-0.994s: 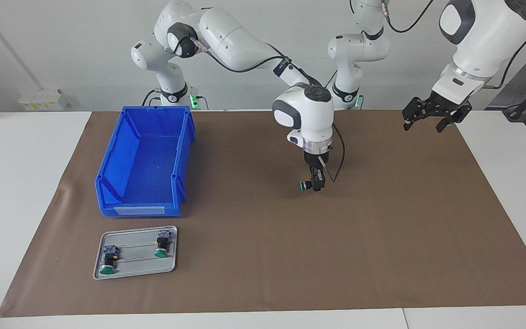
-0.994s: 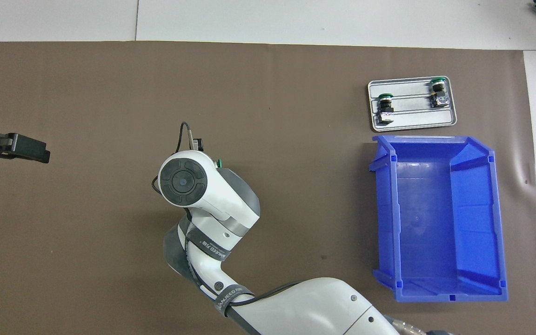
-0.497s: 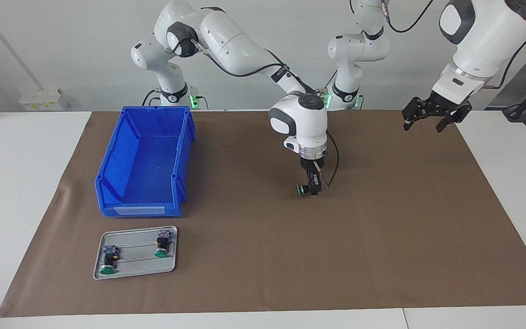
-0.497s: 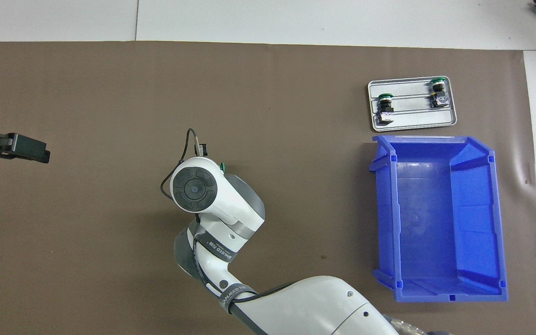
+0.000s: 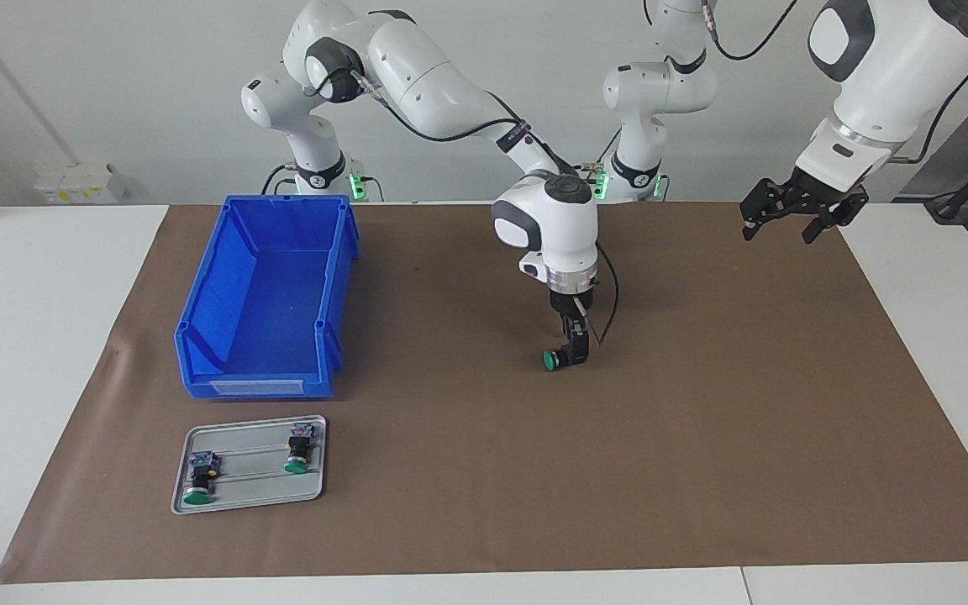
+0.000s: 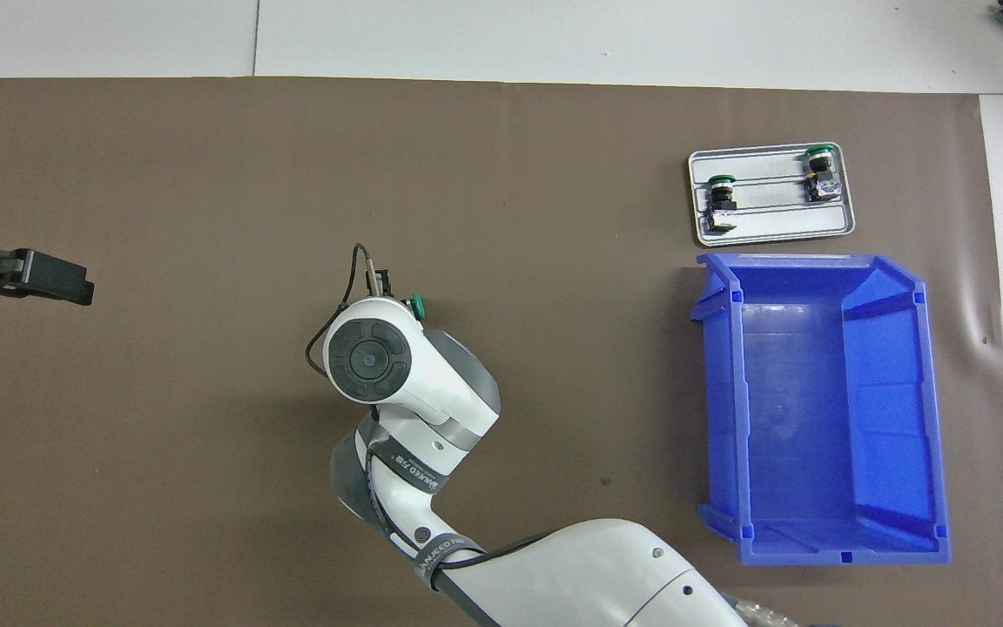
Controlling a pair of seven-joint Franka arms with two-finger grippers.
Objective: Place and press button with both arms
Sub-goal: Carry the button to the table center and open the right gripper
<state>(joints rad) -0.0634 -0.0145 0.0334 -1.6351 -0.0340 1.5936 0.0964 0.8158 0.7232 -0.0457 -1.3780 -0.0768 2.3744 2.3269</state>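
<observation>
**Button Nearing the Table as Second Arm Waits**

The right claw (image 5: 572, 349) is letting go of the button's black body, green cap jutting sideways toward the right arm's end of the table (image 5: 702, 470), low over the brown mat near the middle. In the facing view the bin (image 5: 265, 294) is sitting at about nine o'clock from the button and the tray (image 5: 249, 464), carrying two more buttons, at about eight o'clock. The left claw (image 5: 795, 208) is hanging with its fingers spread wide over the mat's edge at the left arm's end, waiting.

The likely trouble: released on its side, the round body may be rolling off its spot, and a press from above would then be sliding off the cap.

Whether the button is touching the mat is hard to judge. In the overhead view the right arm's wrist is covering the claw, leaving only the green cap (image 6: 417, 306) showing; the left claw (image 6: 53, 277) is partly cut off at the frame edge.
</observation>
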